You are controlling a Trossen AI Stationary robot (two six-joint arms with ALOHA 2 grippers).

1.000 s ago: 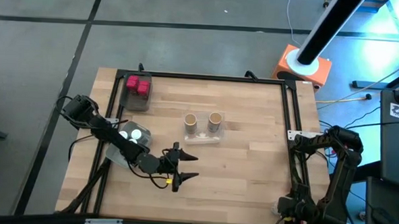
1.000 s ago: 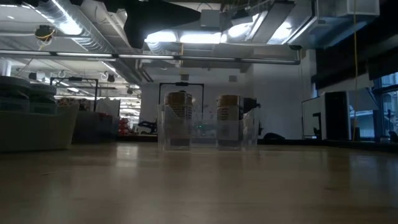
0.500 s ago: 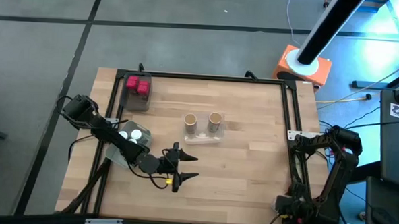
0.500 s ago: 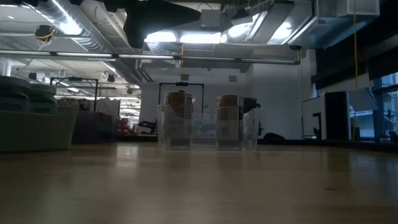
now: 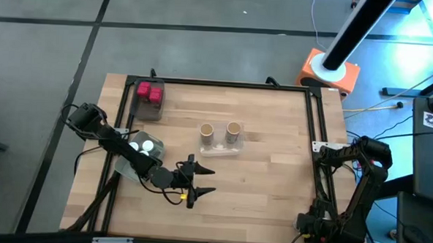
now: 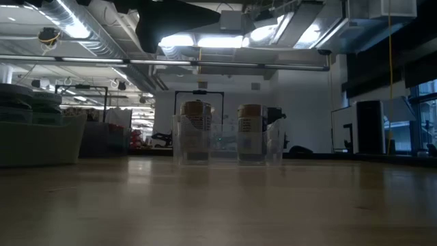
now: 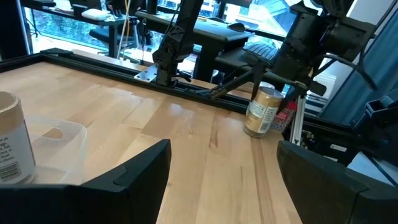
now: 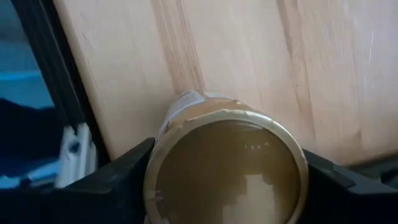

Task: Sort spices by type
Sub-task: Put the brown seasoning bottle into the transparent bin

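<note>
High view, table [image 5: 265, 175] read as a clock face, 12 at the far edge. Noted at 11 o'clock: red jars [image 5: 149, 94], grouped in a clear tray [image 5: 148, 111]. At 9 o'clock: white round-capped jars [image 5: 144, 144] in a second tray [image 5: 125, 167], partly under the left arm. Just off centre toward 12: two tan jars with cork-coloured tops [image 5: 207, 133], upright side by side in a third tray [image 5: 221, 149] (same pair visible in the low view, through the clear wall). Between centre and 7 o'clock: left gripper [image 5: 208, 180], jaws spread wide, nothing between them, pointing toward 3 o'clock. At the 4 to 5 o'clock corner: right gripper [image 5: 305, 224], down at the table edge. Found there in the left wrist view: a lone tan jar [image 7: 264, 111], upright by the black frame rail [image 7: 186, 90], right arm directly over it. Cannot tell whether the right jaws are pinching the jar or merely close around it.
</note>
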